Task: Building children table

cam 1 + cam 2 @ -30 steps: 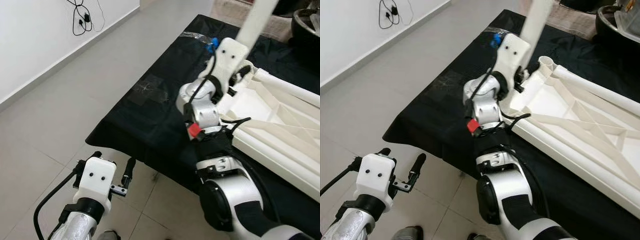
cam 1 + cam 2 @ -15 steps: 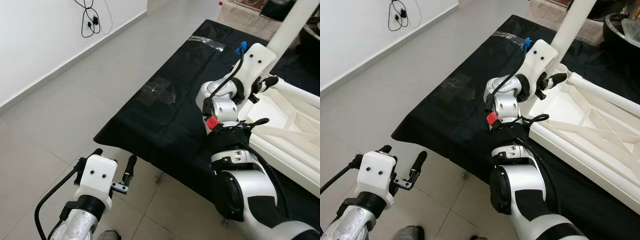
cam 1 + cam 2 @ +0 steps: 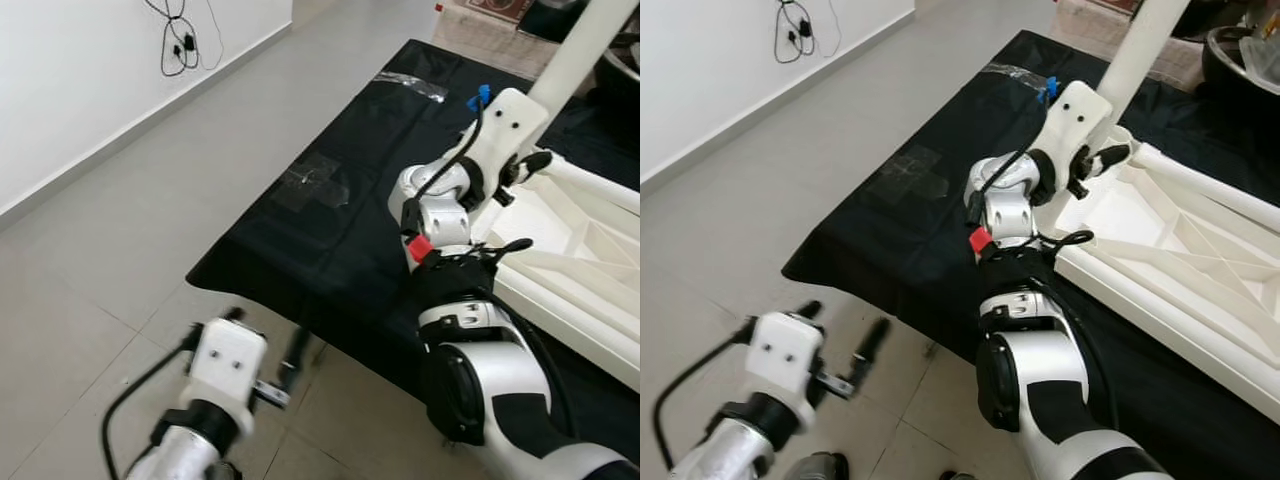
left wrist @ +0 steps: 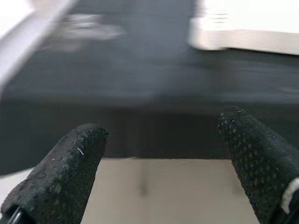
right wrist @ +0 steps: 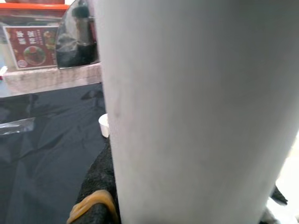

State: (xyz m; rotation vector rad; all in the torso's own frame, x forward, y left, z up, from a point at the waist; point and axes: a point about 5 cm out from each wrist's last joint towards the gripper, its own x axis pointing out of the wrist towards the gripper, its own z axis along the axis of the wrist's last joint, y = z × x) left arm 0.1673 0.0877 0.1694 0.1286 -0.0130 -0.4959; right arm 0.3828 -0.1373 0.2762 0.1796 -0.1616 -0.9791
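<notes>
An upside-down white children's table top (image 3: 1160,240) lies on a black cloth (image 3: 330,210). A white round table leg (image 3: 1145,45) stands upright at the top's near corner. My right gripper (image 3: 1102,155) is shut on that leg low down; in the right wrist view the leg (image 5: 187,107) stands against a black finger pad (image 5: 98,186). About level with the cloth, over the tiled floor, hangs my left gripper (image 3: 265,335), just short of the cloth's front edge. Its fingers (image 4: 70,172) are open, with nothing between them.
The black cloth covers a table with a taped patch (image 3: 315,180) near the far side. A white wall with hanging cables (image 3: 180,40) runs along the left. A dark round object (image 3: 1240,50) sits at the back right.
My left gripper has swung right and forward toward the cloth's edge and looks blurred. The right gripper stays on the leg.
</notes>
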